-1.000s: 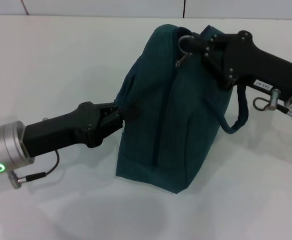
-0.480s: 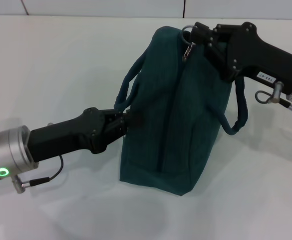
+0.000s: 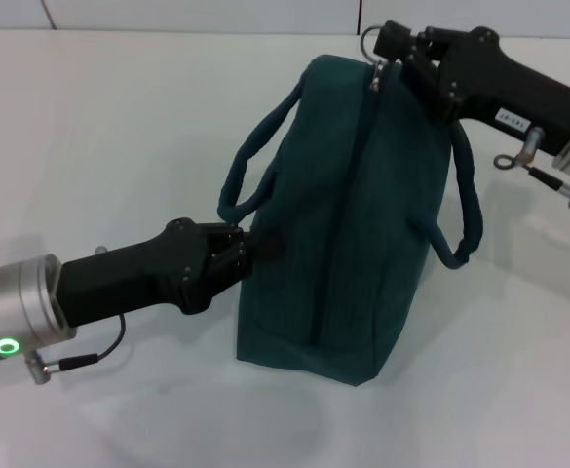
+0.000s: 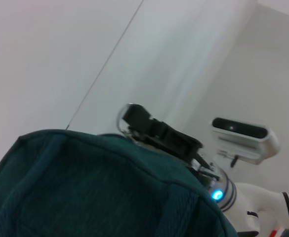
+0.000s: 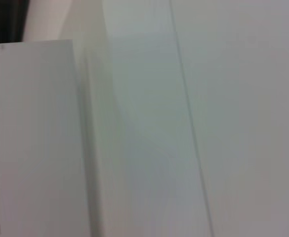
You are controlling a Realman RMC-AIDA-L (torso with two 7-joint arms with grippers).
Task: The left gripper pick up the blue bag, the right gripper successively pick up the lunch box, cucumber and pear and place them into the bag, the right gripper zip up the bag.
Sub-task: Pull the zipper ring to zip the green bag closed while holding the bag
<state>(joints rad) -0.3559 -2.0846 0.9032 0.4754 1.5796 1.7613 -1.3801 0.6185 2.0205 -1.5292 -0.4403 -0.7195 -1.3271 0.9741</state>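
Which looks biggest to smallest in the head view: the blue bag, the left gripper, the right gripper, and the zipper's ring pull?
1. blue bag, clearly largest.
2. left gripper and right gripper: their black blocks look alike, and nearness to the camera differs, so I won't rank them.
3. ring pull, smallest.

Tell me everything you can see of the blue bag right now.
The blue bag is dark teal fabric, standing upright on the white table, zipper closed along its top. Two loop handles hang down, one on each side. The left pincer grips its left side; the right pincer is at the metal ring pull at the far top end.
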